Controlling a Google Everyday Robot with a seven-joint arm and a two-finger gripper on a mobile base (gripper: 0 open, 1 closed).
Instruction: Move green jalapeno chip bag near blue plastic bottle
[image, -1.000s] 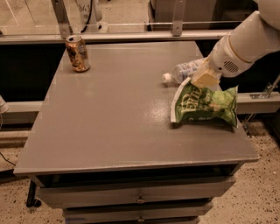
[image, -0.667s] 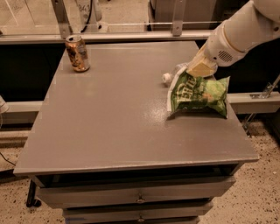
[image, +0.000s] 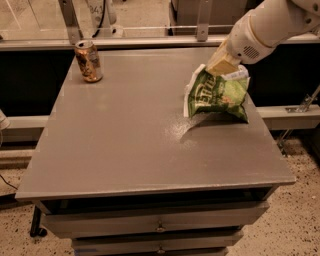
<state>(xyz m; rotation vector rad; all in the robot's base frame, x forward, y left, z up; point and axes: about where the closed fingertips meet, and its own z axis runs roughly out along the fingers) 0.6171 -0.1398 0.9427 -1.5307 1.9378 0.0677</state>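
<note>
Where the gripper (image: 220, 69) is working: it is hanging over the far right part of the grey table (image: 125, 135), at the end of a white arm (image: 270, 25) that is reaching in from the upper right corner of the view.
Gripper hold: its tan fingers (image: 222, 59) are opening at the top edge of the green jalapeno chip bag (image: 217, 95), letting go of the foil.
Green jalapeno chip bag: it is dangling below the gripper near the table's right edge, its crumpled green face and white lettering facing the camera; white trim is showing along its left side.
Bag and table: the bag's bulk is sitting above the tabletop with a dark shadow lying beneath it; whether its lowest corner is brushing the surface cannot be told.
Drink can: a gold-brown can (image: 89, 61) is standing upright at the table's far left corner, well apart from the bag and the gripper.
Tabletop: a pale patch of glare is shining just left of the bag's shadow.
Drawers: two grey drawers (image: 125, 222) with small knobs are sitting under the table's front edge.
Surroundings: a speckled floor (image: 295, 220) is showing at the right, and a metal rail (image: 150, 42) is running behind the table.
</note>
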